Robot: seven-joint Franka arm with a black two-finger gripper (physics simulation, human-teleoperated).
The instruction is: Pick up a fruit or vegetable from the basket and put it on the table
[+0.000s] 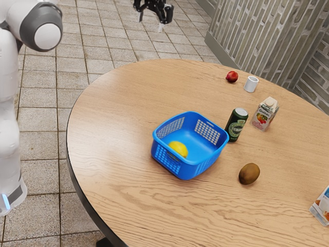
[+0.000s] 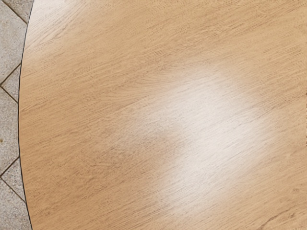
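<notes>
The black gripper (image 1: 151,21) is hanging near the top of the exterior view, high up and well apart from the fruit, and its jaws are standing open, gripping nothing. The yellow lemon (image 1: 178,148) is lying inside the blue basket (image 1: 206,161), near the middle of that view, close to the wall at the exterior view's lower left. The wrist view is looking down at the wooden table (image 2: 96,110), with floor tiles (image 2: 8,127) beyond its round edge. The brown kiwi (image 1: 249,174) is sitting outside the basket, to the lower right, so the lemon is the one needing a lift. It is probably going to feel light and firm, with a little give in its skin. It could be rolling or slipping if pinched up high, so the fingers should be going down on both sides of its fat middle and squeezing gently. The near wall could be getting in the way, so a straight way down and up is looking best.
</notes>
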